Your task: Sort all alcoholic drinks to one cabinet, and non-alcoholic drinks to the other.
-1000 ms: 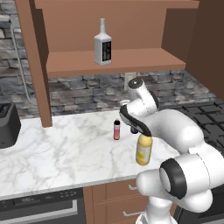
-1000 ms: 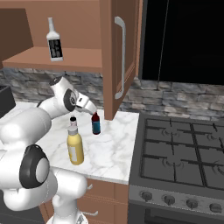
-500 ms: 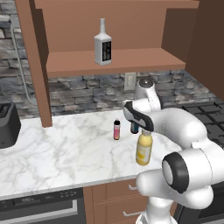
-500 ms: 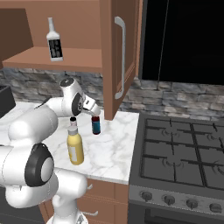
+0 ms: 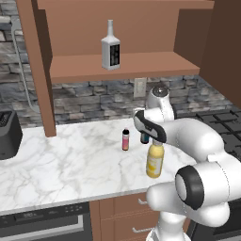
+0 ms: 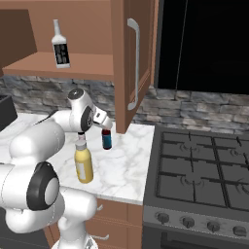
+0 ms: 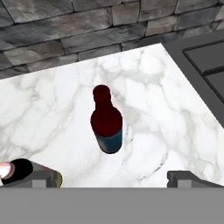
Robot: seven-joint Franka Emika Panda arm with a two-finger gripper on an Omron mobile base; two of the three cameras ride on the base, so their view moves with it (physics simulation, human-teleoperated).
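Your gripper (image 7: 113,177) hangs spread wide and empty above the brown bottle (image 7: 106,120), which stands upright on the marble counter (image 5: 70,160) near the stove (image 6: 204,170). The yellow juice bottle (image 5: 155,159) stands just in front of the brown bottle, the pink bottle (image 5: 125,139) to its left. The white bottle (image 5: 110,47) stands on the open shelf (image 5: 122,66) above.

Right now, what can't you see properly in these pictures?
- Brown bottle, left base view: the arm covers most of it.
- Pink bottle, hand view: cut off at the corner.
- White bottle label, right base view: writing too small.
- Gripper, hand view: fingertips barely show.
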